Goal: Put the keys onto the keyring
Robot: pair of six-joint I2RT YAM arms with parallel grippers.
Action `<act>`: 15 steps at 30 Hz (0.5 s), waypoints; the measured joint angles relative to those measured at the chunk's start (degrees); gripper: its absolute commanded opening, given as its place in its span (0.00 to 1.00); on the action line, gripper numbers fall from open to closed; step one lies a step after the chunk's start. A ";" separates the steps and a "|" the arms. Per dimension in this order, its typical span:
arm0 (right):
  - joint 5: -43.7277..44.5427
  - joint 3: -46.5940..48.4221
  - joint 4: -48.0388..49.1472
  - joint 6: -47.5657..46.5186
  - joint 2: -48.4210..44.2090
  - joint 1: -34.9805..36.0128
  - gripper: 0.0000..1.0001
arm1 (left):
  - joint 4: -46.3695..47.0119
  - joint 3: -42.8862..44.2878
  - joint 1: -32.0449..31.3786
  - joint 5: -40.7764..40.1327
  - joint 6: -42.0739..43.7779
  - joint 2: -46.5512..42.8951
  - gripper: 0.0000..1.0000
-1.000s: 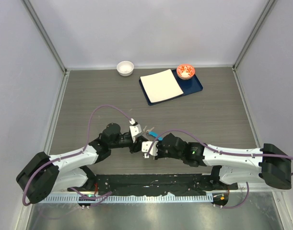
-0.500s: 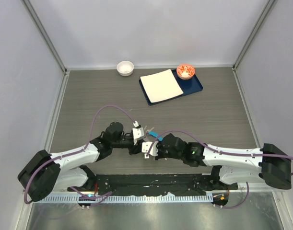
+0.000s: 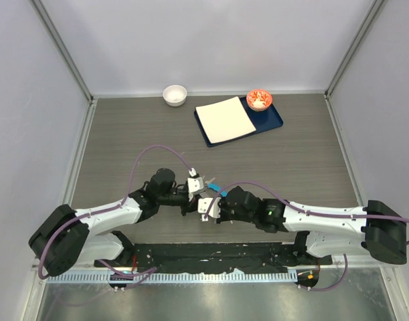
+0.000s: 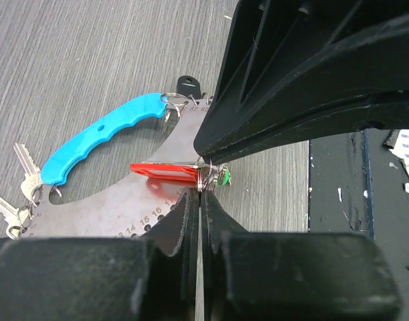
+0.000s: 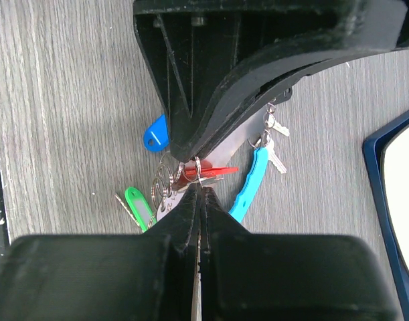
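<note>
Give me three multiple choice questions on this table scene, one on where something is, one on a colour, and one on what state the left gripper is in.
1. Where is the small round white bowl?
A: at the far edge of the table, left of the dark blue rectangular tray
B: on that tray
C: between the arm bases

2. What colour is the long plastic key tag whose small silver ring meets the left gripper?
A: yellow
B: red
C: white

3. How is the left gripper?
A: wide open
B: out of every view
C: shut on that ring

Answers:
1 A, the top view shows the bowl at the far edge, apart from the tray.
2 B, both wrist views show the tag red.
3 C, the left wrist view shows the fingers pressed together at the ring.
</note>
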 measured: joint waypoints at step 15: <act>1.60 -0.04 0.13 0.70 -2.54 0.04 0.01 | 2.10 -2.82 -0.02 -6.60 -5.99 -9.03 0.00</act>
